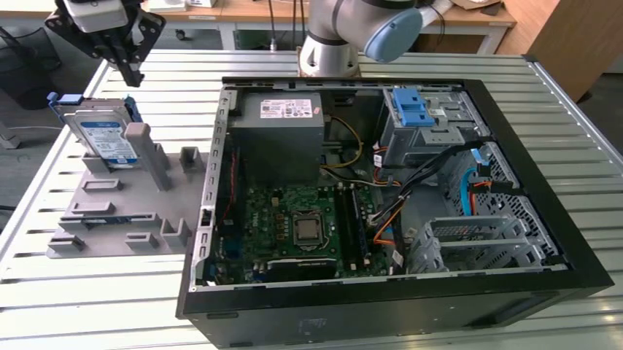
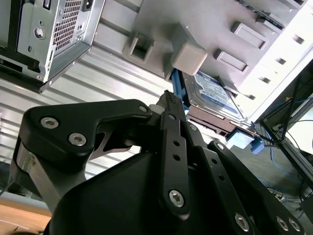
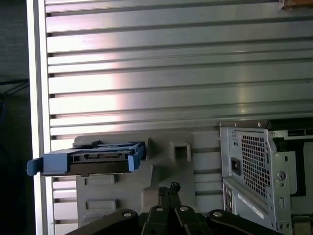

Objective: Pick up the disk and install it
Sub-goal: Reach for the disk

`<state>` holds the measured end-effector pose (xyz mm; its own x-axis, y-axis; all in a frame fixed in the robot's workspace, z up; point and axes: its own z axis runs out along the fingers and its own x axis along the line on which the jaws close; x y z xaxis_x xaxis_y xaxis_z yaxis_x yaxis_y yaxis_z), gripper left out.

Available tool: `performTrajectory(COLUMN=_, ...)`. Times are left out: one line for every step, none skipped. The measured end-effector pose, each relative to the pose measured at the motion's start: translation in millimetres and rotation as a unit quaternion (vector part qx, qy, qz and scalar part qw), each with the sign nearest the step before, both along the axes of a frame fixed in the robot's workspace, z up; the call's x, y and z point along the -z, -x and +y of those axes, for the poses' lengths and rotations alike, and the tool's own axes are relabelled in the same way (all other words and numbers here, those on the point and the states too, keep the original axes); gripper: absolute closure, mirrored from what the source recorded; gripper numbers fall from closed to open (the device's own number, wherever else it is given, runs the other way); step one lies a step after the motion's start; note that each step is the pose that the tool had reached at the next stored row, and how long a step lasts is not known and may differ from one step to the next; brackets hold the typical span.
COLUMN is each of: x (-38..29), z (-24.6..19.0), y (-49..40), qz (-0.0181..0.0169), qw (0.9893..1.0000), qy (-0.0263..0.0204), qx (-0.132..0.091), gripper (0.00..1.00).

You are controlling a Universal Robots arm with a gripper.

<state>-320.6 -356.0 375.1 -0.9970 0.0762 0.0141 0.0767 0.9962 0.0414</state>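
The disk (image 1: pixel 102 135), silver with a white-and-blue label and blue rails, stands tilted on edge in the far slot of a grey holder (image 1: pixel 122 208) at the exterior view's left. My gripper (image 1: pixel 130 73) hangs above and a little behind it, apart from it, with the fingers drawn together on nothing. In the first wrist view the disk (image 3: pixel 93 159) is seen edge-on in its blue bracket, with the fingertips (image 3: pixel 168 188) off to one side. In the second wrist view the disk (image 2: pixel 215 93) lies beyond the fingertips (image 2: pixel 168 100).
An open black computer case (image 1: pixel 389 302) lies flat beside the holder. Inside are a grey power-supply box (image 1: pixel 282 131), a motherboard (image 1: pixel 302 222), a metal cage with a blue latch (image 1: pixel 419 117) and a bare drive cage (image 1: pixel 477 240). The slatted metal table (image 1: pixel 98 321) ends close to the left of the holder.
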Motion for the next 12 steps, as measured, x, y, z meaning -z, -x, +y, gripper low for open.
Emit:
performTrajectory(x=0.1, z=0.2, y=1.2, qz=0.0000, qw=1.0000, qy=0.0000, qx=0.000, gripper=0.89)
performTrajectory(x=0.3, z=0.3, y=2.2, qz=0.0000, qw=1.0000, qy=0.0000, qx=0.000, gripper=0.89)
performTrajectory(x=0.4, z=0.4, y=3.1, qz=0.0001, qw=1.0000, qy=0.0000, qx=0.000, gripper=0.89)
performTrajectory(x=0.6, z=0.5, y=4.1, qz=0.0002, qw=1.0000, qy=0.0000, qx=0.000, gripper=0.89)
performTrajectory(x=0.7, z=0.7, y=5.0, qz=0.0002, qw=1.0000, qy=0.0000, qx=0.000, gripper=0.89)
performTrajectory(x=0.8, z=0.9, y=6.1, qz=0.0003, qw=1.0000, qy=0.0000, qx=0.000, gripper=0.89)
performTrajectory(x=0.9, z=1.1, y=7.1, qz=0.0003, qw=1.0000, qy=0.0000, qx=0.000, gripper=0.89)
performTrajectory(x=1.0, z=1.4, y=8.3, qz=0.0003, qw=1.0000, qy=0.0000, qx=0.000, gripper=0.89)
performTrajectory(x=1.1, z=1.6, y=9.4, qz=0.0003, qw=1.0000, qy=0.0000, qx=0.000, gripper=0.89)
performTrajectory(x=1.1, z=1.9, y=10.6, qz=0.0004, qw=1.0000, qy=0.0000, qx=0.000, gripper=0.89)
performTrajectory(x=1.2, z=2.1, y=11.8, qz=0.0004, qw=1.0000, qy=0.0000, qx=0.000, gripper=0.89)
performTrajectory(x=1.4, z=2.4, y=12.9, qz=0.0004, qw=1.0000, qy=0.0000, qx=0.000, gripper=0.89)
